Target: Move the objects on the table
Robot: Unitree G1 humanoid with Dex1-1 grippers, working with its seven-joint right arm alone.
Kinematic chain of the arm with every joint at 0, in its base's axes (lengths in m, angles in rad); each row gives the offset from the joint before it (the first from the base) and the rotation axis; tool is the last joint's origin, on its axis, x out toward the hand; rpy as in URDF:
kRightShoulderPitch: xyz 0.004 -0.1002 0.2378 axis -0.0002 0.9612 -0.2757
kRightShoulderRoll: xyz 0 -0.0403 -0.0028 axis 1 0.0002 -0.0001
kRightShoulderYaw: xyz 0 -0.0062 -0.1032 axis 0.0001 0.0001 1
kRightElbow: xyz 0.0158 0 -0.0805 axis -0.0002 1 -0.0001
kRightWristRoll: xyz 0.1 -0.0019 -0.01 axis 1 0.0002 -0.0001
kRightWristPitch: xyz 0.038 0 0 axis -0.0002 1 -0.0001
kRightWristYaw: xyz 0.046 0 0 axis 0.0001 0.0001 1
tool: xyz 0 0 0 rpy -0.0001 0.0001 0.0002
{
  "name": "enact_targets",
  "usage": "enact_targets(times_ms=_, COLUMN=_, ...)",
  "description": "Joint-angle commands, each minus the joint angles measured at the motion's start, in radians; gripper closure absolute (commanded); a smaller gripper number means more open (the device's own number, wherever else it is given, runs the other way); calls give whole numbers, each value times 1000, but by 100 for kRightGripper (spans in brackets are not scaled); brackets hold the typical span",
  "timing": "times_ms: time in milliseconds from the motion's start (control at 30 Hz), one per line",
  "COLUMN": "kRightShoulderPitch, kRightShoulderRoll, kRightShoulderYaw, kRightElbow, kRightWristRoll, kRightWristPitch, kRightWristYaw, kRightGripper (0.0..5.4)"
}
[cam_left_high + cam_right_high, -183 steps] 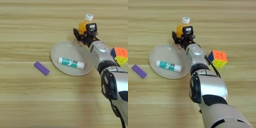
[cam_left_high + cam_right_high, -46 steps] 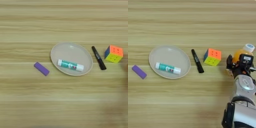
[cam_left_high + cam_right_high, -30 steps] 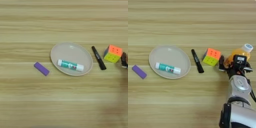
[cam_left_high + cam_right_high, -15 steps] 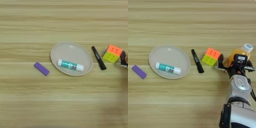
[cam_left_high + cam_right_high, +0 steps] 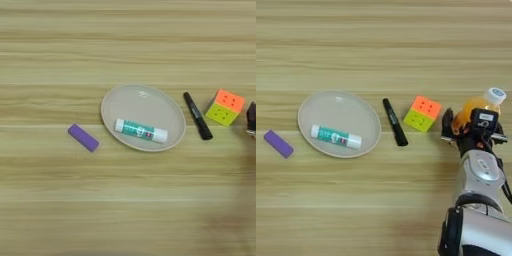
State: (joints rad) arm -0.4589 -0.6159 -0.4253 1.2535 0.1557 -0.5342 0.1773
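Note:
My right gripper (image 5: 473,129) is at the right of the table (image 5: 381,40), shut on the orange drink bottle (image 5: 472,108), whose white cap (image 5: 495,94) tilts up and to the right. One black finger (image 5: 447,123) stands close to the right of the multicoloured puzzle cube (image 5: 422,113). The black marker pen (image 5: 394,122) lies just left of the cube. The white-and-teal tube (image 5: 140,130) lies in a beige plate (image 5: 109,99). The left eye view shows only a finger's edge (image 5: 251,116).
A small purple block (image 5: 83,137) lies on the wood left of the plate. My silver forearm (image 5: 478,172) comes up from the bottom right corner.
Six seconds ago the gripper held the bottle behind the plate; it now holds it right of the cube. In the last second it edged slightly right.

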Motion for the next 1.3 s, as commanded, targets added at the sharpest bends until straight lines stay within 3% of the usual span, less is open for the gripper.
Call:
enact_targets(times_ms=33, kRightShoulderPitch=-51, kRightShoulderRoll=-53, kRightShoulderYaw=-11, kRightElbow=-59, kRightWristRoll=13, kRightWristPitch=-13, kRightWristYaw=-15, kRightGripper=152)
enact_targets(times_ms=133, kRightShoulderPitch=-49, kRightShoulderRoll=-59, kRightShoulderYaw=-15, kRightElbow=-70, kRightWristRoll=12, kRightWristPitch=-24, kRightWristYaw=-24, kRightGripper=184)
enact_targets(times_ms=400, kRightShoulderPitch=-27, kRightShoulderRoll=-86, kRightShoulderYaw=-41, kRightElbow=-181, kRightWristRoll=23, kRightWristPitch=-67, kRightWristYaw=-45, kRightGripper=191)
enact_targets(times_ms=533, kRightShoulderPitch=19, kRightShoulderRoll=-94, kRightShoulderYaw=-62, kRightElbow=-365, kRightWristRoll=30, kRightWristPitch=-66, kRightWristYaw=-51, kRightGripper=192)
enact_targets(times_ms=700, kRightShoulderPitch=62, kRightShoulderRoll=-81, kRightShoulderYaw=-57, kRightElbow=-632, kRightWristRoll=29, kRightWristPitch=8, kRightWristYaw=-53, kRightGripper=192)
enact_targets(times_ms=833, kRightShoulderPitch=57, kRightShoulderRoll=-37, kRightShoulderYaw=-10, kRightElbow=-779, kRightWristRoll=39, kRightWristPitch=90, kRightWristYaw=-15, kRightGripper=193)
enact_targets(times_ms=1100, kRightShoulderPitch=-28, kRightShoulderRoll=99, kRightShoulderYaw=119, kRightElbow=-1001, kRightWristRoll=60, kRightWristPitch=263, kRightWristYaw=43, kRightGripper=193)
enact_targets(times_ms=1300, kRightShoulderPitch=-76, kRightShoulderRoll=247, kRightShoulderYaw=282, kRightElbow=-1036, kRightWristRoll=18, kRightWristPitch=319, kRightWristYaw=87, kRightGripper=194)
